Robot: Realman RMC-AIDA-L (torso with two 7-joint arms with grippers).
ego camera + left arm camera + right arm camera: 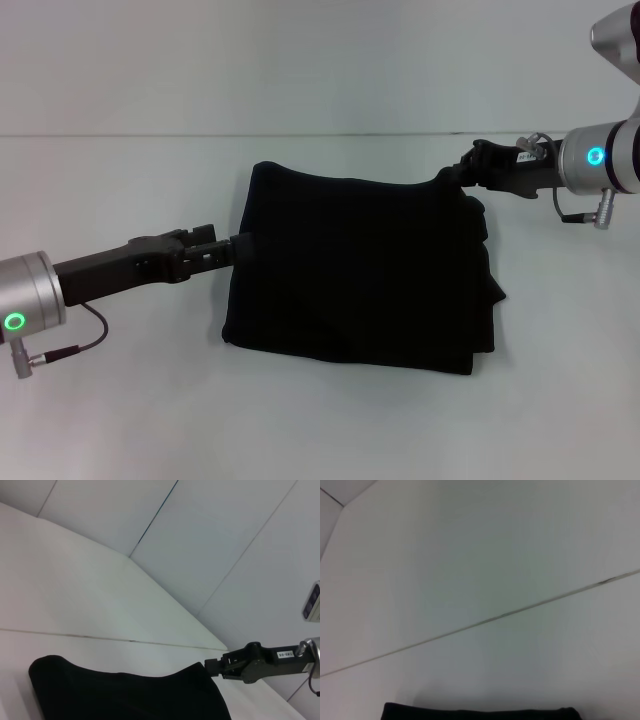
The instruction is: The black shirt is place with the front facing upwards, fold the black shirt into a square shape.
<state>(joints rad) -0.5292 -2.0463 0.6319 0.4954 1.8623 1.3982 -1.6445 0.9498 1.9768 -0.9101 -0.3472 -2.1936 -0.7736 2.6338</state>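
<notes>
The black shirt point(350, 270) lies folded into a rough rectangle in the middle of the white table, plain black side showing. My left gripper point(240, 243) reaches in from the left and is open at the shirt's left edge. My right gripper point(452, 178) comes from the right and pinches the far right corner, which is pulled up slightly. In the left wrist view the shirt point(125, 695) sags between a rounded corner and the right gripper point(212, 666). The right wrist view shows only a strip of the shirt point(480, 714).
The white table point(320, 430) spreads on all sides of the shirt, with a thin seam point(150, 136) across its far part. Cables hang from both wrists, the left one point(70, 345) and the right one point(580, 215).
</notes>
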